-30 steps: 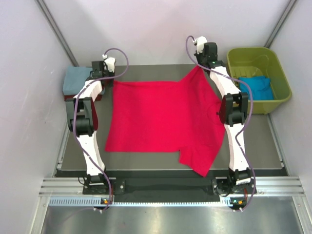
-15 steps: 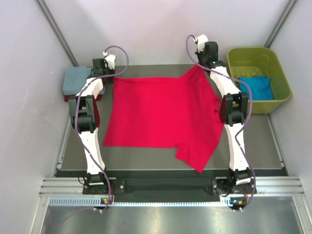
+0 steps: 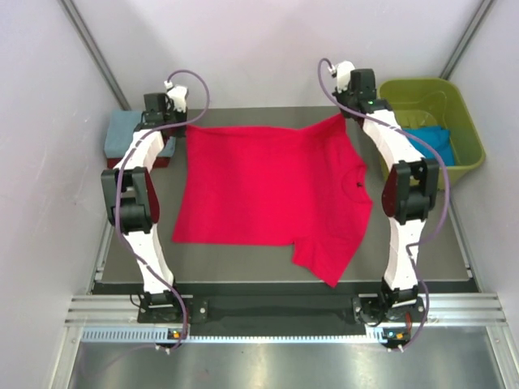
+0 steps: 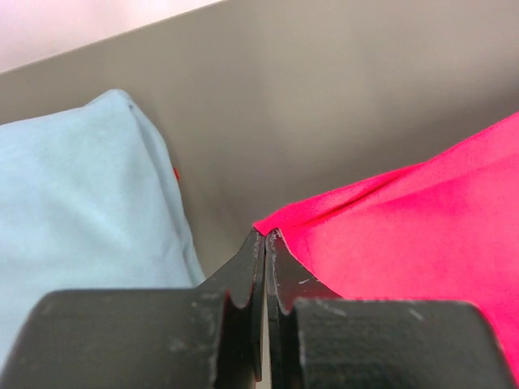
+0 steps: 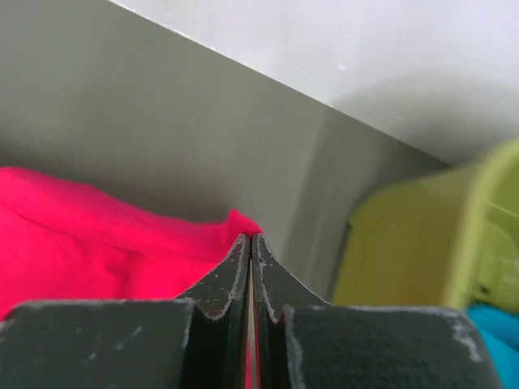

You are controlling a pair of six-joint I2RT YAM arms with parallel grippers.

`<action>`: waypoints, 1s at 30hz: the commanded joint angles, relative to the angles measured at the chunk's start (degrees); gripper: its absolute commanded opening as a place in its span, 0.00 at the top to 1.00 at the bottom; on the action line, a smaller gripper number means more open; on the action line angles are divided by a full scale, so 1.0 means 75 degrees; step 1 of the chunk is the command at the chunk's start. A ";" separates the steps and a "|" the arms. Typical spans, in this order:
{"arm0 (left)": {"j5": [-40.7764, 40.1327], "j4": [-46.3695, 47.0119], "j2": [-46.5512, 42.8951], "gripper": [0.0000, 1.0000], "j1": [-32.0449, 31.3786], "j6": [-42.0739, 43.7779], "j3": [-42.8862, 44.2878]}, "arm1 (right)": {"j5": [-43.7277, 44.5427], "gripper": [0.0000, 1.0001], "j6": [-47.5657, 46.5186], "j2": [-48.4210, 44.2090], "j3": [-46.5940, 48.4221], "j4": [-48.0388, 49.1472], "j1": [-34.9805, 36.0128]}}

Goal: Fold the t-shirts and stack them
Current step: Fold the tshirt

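Observation:
The bright red t-shirt [image 3: 268, 190] lies spread over the middle of the table, one sleeve pointing to the near right. My left gripper [image 3: 180, 126] is shut on its far left corner [image 4: 280, 220]. My right gripper [image 3: 350, 116] is shut on its far right corner [image 5: 243, 223]. The folded blue-grey t-shirt [image 3: 128, 134] lies at the far left on a dark red one whose edge [image 3: 159, 160] shows under it; it also shows in the left wrist view [image 4: 81, 211]. The bright blue t-shirt [image 3: 434, 144] sits in the tub.
The olive-green tub [image 3: 451, 174] stands at the far right, close to my right arm; its wall shows in the right wrist view [image 5: 405, 243]. Grey walls close in the table on three sides.
Both grippers have moved up, the right one also outward, pulling the red shirt's far edge taut and straight. The shirt's near edge has slid slightly away from me.

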 commanded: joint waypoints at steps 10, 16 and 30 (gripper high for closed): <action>0.0799 -0.1030 -0.1743 1.00 0.0142 0.0664 -0.1076 | -0.0076 1.00 -0.0027 -0.3230 -0.2276 -0.0516 0.0371; 0.0916 -0.1405 -0.1965 1.00 0.0189 0.0699 -0.1335 | -0.0181 1.00 0.0020 -0.4098 -0.3413 -0.0727 0.0524; 0.0916 -0.1944 -0.2645 1.00 0.0318 0.0840 -0.2190 | -0.0228 1.00 0.0066 -0.5318 -0.5205 -0.0844 0.0524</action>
